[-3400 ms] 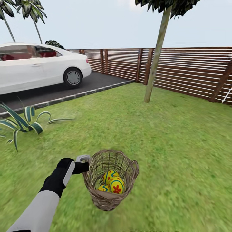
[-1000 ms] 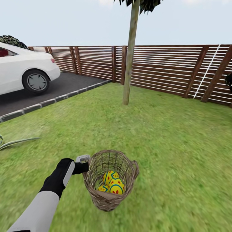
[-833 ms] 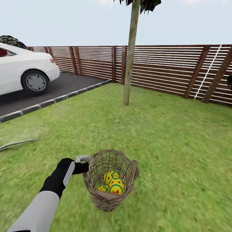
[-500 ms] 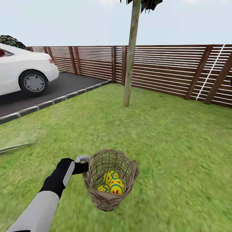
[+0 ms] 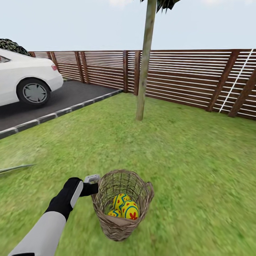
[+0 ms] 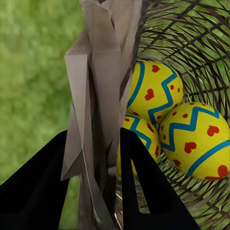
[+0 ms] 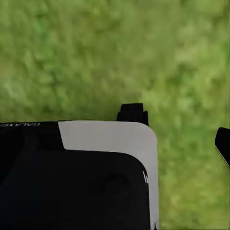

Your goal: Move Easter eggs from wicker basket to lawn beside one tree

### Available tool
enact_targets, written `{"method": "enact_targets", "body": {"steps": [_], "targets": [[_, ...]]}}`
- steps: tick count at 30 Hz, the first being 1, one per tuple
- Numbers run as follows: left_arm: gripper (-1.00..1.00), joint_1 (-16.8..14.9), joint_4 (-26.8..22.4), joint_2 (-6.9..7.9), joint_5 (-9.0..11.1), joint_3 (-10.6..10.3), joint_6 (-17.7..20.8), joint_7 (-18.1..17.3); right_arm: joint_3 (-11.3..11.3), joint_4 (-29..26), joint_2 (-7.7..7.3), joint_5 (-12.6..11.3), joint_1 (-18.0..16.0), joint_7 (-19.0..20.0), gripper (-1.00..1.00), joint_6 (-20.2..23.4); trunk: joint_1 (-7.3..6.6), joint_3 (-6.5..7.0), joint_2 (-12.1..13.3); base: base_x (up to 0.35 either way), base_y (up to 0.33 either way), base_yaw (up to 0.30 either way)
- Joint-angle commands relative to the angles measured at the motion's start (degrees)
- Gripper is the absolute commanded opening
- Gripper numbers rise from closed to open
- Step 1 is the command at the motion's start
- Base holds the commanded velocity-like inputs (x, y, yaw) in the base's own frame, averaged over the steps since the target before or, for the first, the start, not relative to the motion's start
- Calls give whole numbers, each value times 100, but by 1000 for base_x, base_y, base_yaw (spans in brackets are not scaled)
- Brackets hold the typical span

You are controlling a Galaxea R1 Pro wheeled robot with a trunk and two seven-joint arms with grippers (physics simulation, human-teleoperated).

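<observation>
So in the head view the whole picture has slid compared with a few seconds ago: the white car (image 5: pixel 21 83) and the dark asphalt driveway (image 5: pixel 53 101) sit further off to the side, the spiky striped plant that was beside the driveway is nearly gone from the frame, and the tall bare pale-barked tree trunk (image 5: pixel 145 64) now stands almost dead ahead and looks a bit closer. That's the camera and base moving, not the garden. The small round brown wicker basket (image 5: pixel 122 206) hangs clear of the mottled green lawn (image 5: pixel 199 167), well short of the tree, carried by the left gripper (image 5: pixel 93 185), and it sits slightly lower in the picture than half a second ago. The three yellow Easter eggs with blue zigzags and red marks (image 5: pixel 125 208) are all in the bottom of it. My read: the robot is hauling the whole lot toward that tree, so no egg is unloaded yet and there's still some ground to cover. Left wrist view: the black fingers (image 6: pixel 139 187) are pinched onto the pale braided rim of the basket, one either side, with the eggs right in front of the lattice. Right wrist view: just grass under the right arm's black and white housing (image 7: pixel 91 167); that gripper is spread.
</observation>
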Motion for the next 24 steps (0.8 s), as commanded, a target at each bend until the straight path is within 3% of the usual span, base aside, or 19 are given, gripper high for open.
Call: {"method": "enact_targets", "body": {"steps": [1,24], "targets": [[-100,-4,-1,-7,90,28,30,-11,-46,14,-4,57,-7,11,100,-6,3,-5,-3,341,0,0],[-100,-4,-6,10,92,28,16,-11,-49,22,-4,45,-7,10,100,-14,3,-5,-3,341,0,0]]}}
